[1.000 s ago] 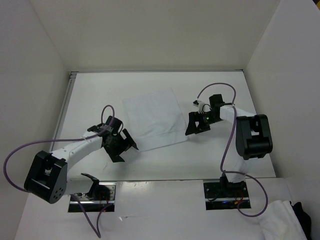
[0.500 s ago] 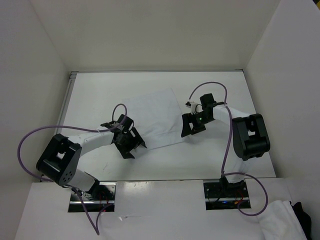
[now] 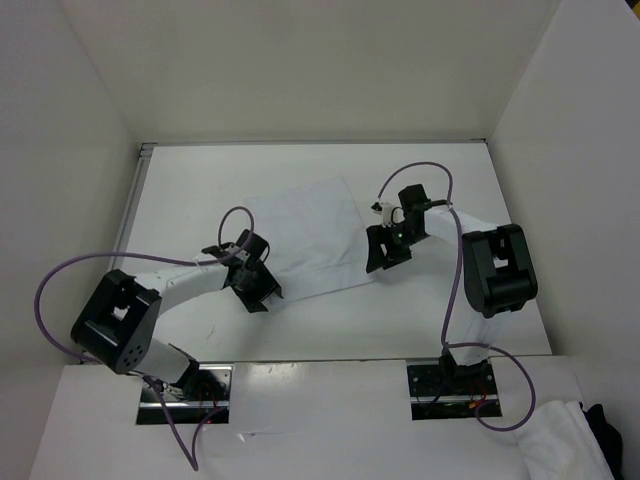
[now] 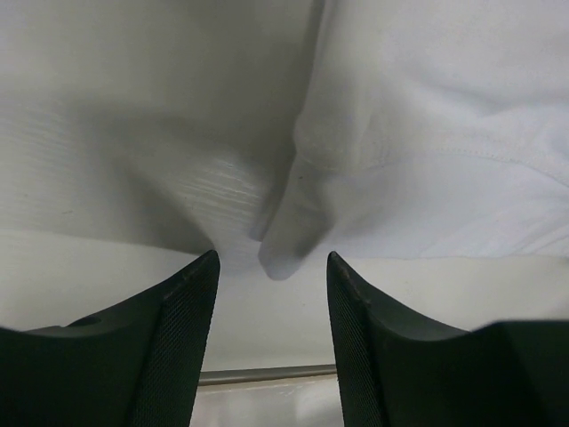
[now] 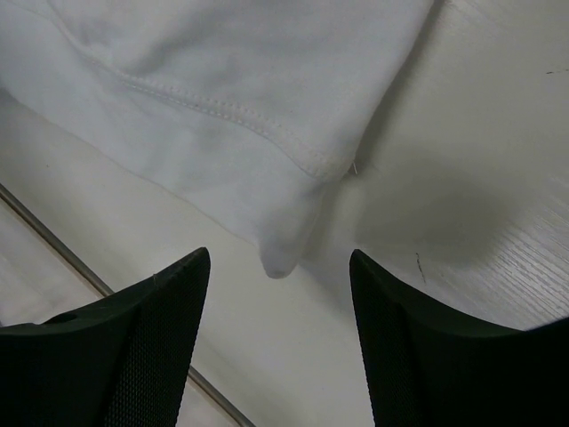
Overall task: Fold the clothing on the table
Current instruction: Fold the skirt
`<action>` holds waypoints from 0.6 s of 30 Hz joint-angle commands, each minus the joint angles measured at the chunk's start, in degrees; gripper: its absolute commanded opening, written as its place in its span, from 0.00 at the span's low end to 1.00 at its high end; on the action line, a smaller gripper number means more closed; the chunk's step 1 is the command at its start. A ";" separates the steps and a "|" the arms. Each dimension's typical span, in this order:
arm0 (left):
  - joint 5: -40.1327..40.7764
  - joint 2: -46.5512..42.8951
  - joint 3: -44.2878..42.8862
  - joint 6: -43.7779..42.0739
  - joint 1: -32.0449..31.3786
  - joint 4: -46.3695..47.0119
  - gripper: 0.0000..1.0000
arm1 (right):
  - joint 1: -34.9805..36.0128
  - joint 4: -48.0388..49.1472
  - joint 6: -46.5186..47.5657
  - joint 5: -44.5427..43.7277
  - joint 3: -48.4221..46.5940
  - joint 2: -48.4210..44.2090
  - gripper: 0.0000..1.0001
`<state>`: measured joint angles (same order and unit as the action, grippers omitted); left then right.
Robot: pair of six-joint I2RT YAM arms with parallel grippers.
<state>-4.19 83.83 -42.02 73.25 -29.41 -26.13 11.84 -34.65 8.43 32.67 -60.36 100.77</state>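
- The clothing (image 3: 310,235) lies flat near the middle of the table (image 3: 190,190). It is a roughly square white sheet, turned slightly askew, with no evident long axis.
- Its near edge runs left to right between the two grippers, the right end a little farther from the arm bases.
- The near-left corner (image 4: 283,251) pokes into the gap of the left gripper (image 4: 271,260), straight ahead of the fingertips. The jaws stand spread and neither pad is seen touching fabric.
- The near-right corner (image 5: 280,253) sits likewise inside the right gripper (image 5: 277,260). Its jaws are also apart, with nothing pinched.
- Neither arm is nearer; each is posted at its own corner.
- Judgement: the coming move is a pinch on both corners, and the fabric extends away from both grippers toward the far edge.
- Risk: only a corner tip sits between the pads, so a shallow pinch could slip off.
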 commanded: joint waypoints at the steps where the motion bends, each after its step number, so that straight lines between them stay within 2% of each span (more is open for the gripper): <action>1: 3.48 -2.62 -1.31 1.01 -0.30 -2.61 0.59 | 0.73 -3.92 0.54 -2.16 -3.80 0.13 0.69; 2: 4.18 -2.62 -1.31 1.01 -0.30 -2.61 0.57 | 0.73 -4.54 1.06 -2.17 -4.67 0.74 0.69; 4: 4.71 -3.15 -1.31 1.01 -0.82 -2.61 0.47 | 0.73 -5.15 1.07 -2.17 -5.38 0.74 0.70; 8: 6.64 -4.20 -0.78 1.01 -1.44 -2.00 0.45 | 0.73 -5.16 1.07 -2.69 -5.38 1.26 0.72; 10: 7.44 -4.81 -0.78 0.49 -1.97 -0.86 0.40 | 0.73 -5.16 1.07 -2.69 -5.38 1.27 0.72; 18: 7.96 -1.40 -0.87 -0.04 -3.81 0.64 0.43 | 0.73 -5.16 0.54 -3.75 -5.38 1.27 0.72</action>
<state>1.96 80.84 -42.02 73.67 -32.25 -26.15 11.88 -38.76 8.82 29.58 -63.77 101.80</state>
